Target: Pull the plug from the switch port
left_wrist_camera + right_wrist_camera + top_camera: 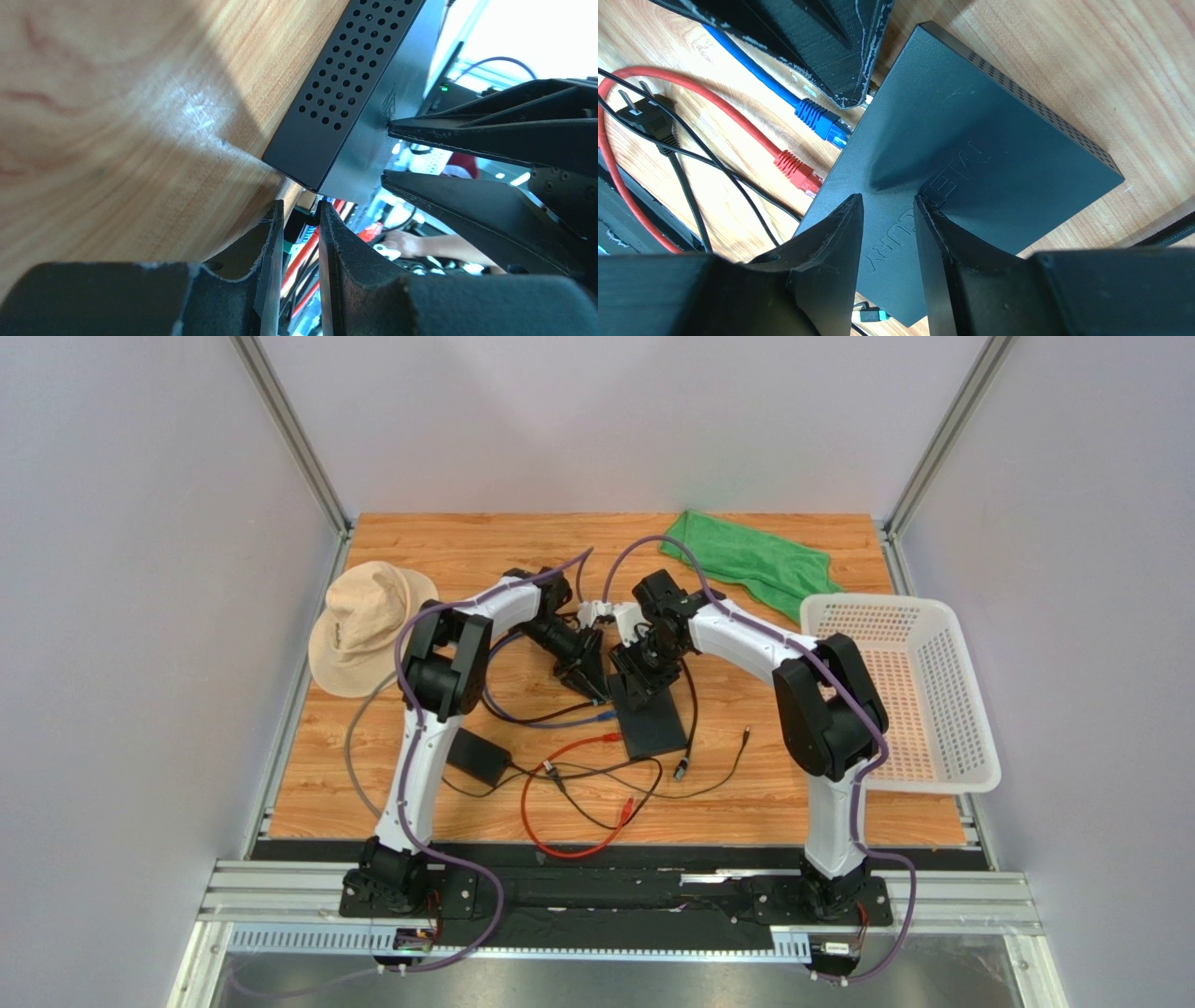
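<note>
The flat black switch (657,721) lies mid-table and fills the right wrist view (990,154). A blue plug (821,120) and a red plug (798,171) sit in ports on its left edge. My left gripper (596,689) is at the switch's far corner. In the left wrist view its fingers (270,231) are nearly closed on a small dark plug with a teal part (303,225) right at the switch's corner (330,150). My right gripper (889,203) has its tips resting on the switch's top, slightly apart, with nothing between them.
A tan hat (368,623) lies at the left, a green cloth (751,560) at the back, and a white basket (905,686) at the right. A black adapter brick (477,753), a red cable (561,819) and black cables lie in front of the switch.
</note>
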Tool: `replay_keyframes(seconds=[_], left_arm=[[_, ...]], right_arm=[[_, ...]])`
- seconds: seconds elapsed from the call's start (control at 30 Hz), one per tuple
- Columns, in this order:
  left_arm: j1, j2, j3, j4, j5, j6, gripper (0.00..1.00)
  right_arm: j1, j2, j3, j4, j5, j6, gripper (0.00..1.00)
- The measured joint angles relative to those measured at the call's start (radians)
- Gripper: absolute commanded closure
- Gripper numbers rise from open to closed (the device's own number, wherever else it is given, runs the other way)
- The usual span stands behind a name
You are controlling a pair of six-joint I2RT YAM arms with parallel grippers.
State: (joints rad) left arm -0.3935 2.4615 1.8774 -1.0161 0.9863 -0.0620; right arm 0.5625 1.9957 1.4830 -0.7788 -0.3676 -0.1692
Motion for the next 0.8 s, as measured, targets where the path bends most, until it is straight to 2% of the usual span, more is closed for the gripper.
replay_keyframes(seconds=[0.3, 0.57, 0.8], left_arm=[[-0.010, -0.047, -0.026, -0.075, -0.147, 0.015, 1.00], [-0.013, -0.062, -0.046, -0.151, -0.211, 0.007, 1.00], [-0.004, -0.056, 0.025, -0.204, -0.253, 0.082, 1.00]], right_arm=[[0.006, -0.003, -0.005, 0.008, 0.004, 0.000, 0.59], [0.013, -0.008, -0.012, 0.014, 0.022, 0.000, 0.60], [0.017, -0.012, -0.015, 0.018, 0.029, -0.004, 0.60]])
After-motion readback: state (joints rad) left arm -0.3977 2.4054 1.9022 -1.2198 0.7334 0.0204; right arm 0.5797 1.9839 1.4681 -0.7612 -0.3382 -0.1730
